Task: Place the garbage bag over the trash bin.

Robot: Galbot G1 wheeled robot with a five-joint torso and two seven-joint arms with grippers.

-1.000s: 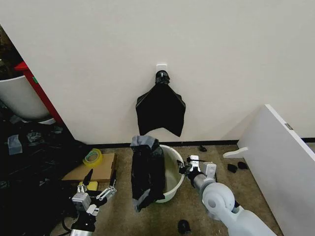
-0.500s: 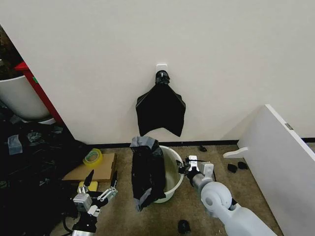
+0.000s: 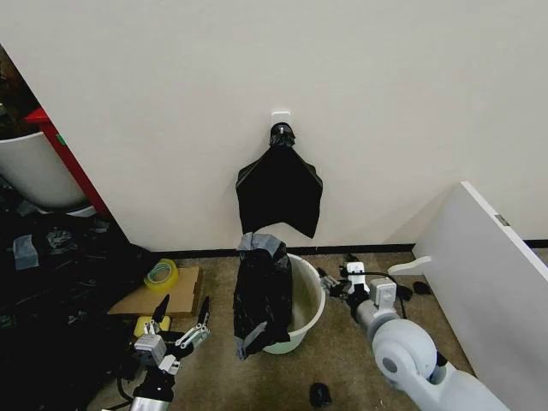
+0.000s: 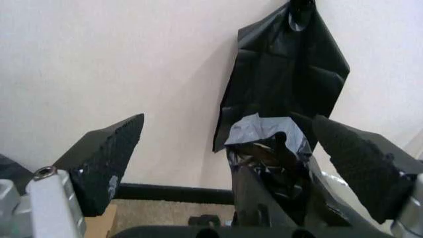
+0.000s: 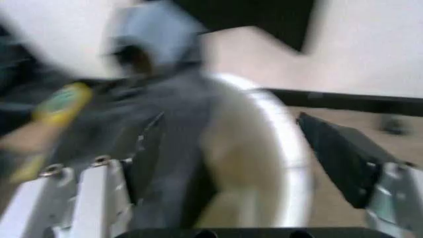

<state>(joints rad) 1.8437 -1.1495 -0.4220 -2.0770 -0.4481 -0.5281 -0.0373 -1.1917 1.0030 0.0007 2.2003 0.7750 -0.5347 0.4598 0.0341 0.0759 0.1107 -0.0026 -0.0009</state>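
Plastic of the garbage bag (image 3: 261, 295) hangs bunched over the left side of the trash bin (image 3: 306, 306), low in the centre of the head frame, so most of the rim stands bare. The left hand (image 3: 180, 321) hovers at lower left, fingers spread wide and holding nothing, aimed at the bag, probably to catch its loose edge. The right hand (image 3: 344, 282) is just right of the rim, also wide open and empty, moving quickly after just opening.
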